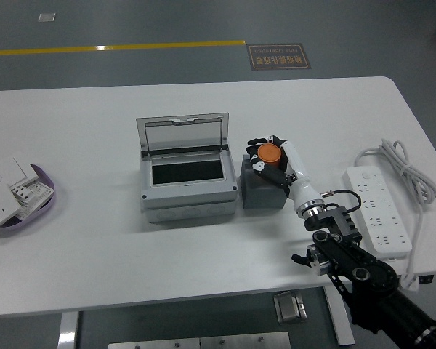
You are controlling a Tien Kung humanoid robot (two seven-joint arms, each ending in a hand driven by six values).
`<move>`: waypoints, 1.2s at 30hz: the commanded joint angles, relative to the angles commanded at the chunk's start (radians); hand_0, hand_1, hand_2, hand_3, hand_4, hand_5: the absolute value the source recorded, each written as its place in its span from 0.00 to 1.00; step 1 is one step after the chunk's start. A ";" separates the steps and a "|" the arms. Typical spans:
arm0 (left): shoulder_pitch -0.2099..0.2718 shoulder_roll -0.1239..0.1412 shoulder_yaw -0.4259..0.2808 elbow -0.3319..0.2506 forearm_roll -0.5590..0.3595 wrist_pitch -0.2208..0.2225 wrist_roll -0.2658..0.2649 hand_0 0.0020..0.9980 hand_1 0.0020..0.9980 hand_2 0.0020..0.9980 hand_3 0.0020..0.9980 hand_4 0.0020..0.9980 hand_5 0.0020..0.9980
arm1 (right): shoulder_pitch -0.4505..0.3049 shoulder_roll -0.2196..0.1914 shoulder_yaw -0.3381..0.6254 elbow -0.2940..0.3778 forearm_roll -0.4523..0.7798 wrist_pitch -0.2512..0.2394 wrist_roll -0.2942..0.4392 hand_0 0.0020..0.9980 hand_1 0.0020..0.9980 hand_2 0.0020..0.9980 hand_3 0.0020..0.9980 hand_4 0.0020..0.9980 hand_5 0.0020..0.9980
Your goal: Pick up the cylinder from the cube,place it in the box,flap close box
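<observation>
The right hand (276,161) reaches over the cube (263,189), just right of the box (187,174), its fingers (260,142) curled around the orange cylinder (269,153) sitting on the cube's top. The box's lid stands open on the table (94,254).

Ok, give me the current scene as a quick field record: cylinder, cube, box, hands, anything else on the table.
cylinder: orange cylinder, on top of the cube, fingers around it
cube: dark grey cube, just right of the box
box: grey box, lid flap raised at the back, interior looks empty
right hand: right hand reaches in from lower right, closed on the cylinder, not lifted clear as far as I can tell
left hand: not in view
power strip: white power strip with cable, at the table's right
tray: purple tray with white parts, left edge
</observation>
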 joint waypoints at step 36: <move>0.007 0.007 -0.024 0.000 0.022 0.000 0.013 0.61 0.58 0.56 0.60 0.67 0.27 | 0.314 0.012 -0.297 0.230 -0.432 -0.021 -0.421 0.00 0.15 0.26 0.21 0.00 0.00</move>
